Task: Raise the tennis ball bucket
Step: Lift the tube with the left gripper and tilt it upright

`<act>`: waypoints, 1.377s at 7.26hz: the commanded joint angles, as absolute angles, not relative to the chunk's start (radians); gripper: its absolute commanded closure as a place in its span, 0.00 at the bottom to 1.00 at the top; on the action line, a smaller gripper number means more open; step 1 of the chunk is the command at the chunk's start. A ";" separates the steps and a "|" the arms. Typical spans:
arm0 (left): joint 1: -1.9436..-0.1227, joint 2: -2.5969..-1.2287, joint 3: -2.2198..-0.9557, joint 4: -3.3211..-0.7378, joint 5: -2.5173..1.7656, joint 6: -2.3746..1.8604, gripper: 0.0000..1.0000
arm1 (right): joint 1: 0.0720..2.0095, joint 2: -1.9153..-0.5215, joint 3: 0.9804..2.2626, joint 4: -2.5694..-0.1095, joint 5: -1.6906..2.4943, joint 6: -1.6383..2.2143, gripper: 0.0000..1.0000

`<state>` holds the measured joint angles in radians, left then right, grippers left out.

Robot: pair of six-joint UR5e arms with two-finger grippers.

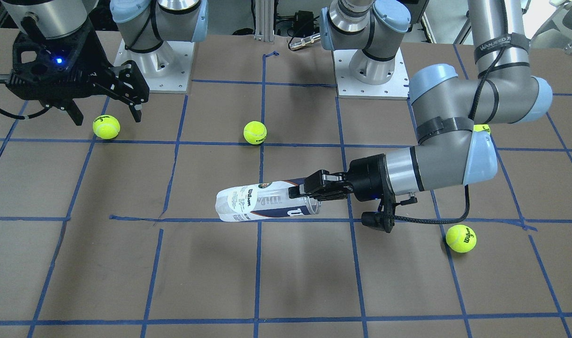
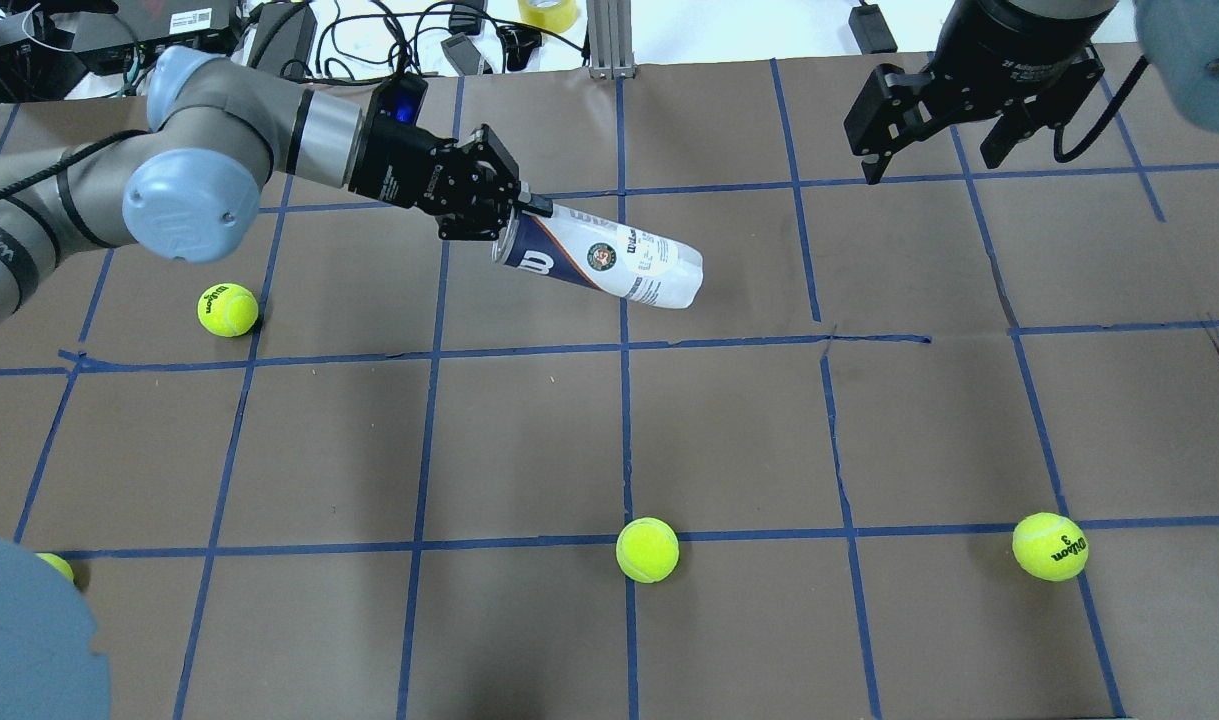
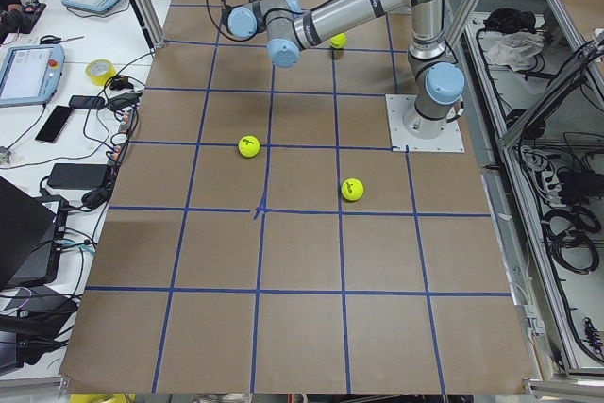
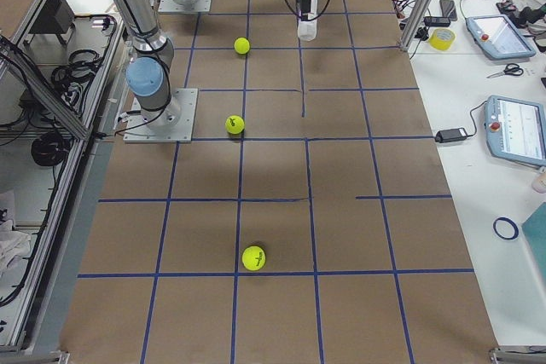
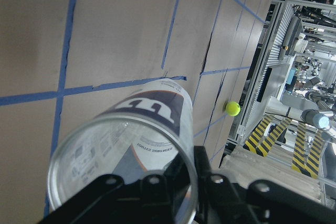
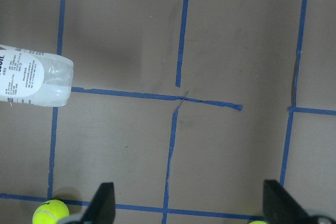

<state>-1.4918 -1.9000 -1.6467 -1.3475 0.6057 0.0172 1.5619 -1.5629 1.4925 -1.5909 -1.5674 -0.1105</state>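
The tennis ball bucket (image 2: 609, 262) is a clear can with a white and navy Wilson label. It lies nearly level and is held above the brown table, with its shadow below it in the front view (image 1: 257, 204). My left gripper (image 2: 519, 215) is shut on the wall of its open rim, as the front view (image 1: 301, 191) and the left wrist view (image 5: 121, 171) show. My right gripper (image 2: 934, 150) is open and empty at the far right, hovering above bare table. The can's closed end shows in the right wrist view (image 6: 37, 80).
Loose tennis balls lie on the table: one at the left (image 2: 227, 309), one at the near middle (image 2: 647, 549), one at the near right (image 2: 1049, 546), and one half hidden at the near left (image 2: 57, 565). Blue tape lines grid the table. Cables and devices lie beyond the far edge (image 2: 449, 40).
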 commanded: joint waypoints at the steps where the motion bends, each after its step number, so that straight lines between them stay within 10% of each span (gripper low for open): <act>1: -1.589 -1.881 -1.574 -1.083 0.853 -0.163 1.00 | 1.562 -1.563 1.493 -1.591 -1.568 -0.110 0.00; 10: -1.852 -2.088 -1.261 -1.260 1.775 0.175 1.00 | 1.562 -1.563 1.494 -1.588 -1.566 -0.110 0.00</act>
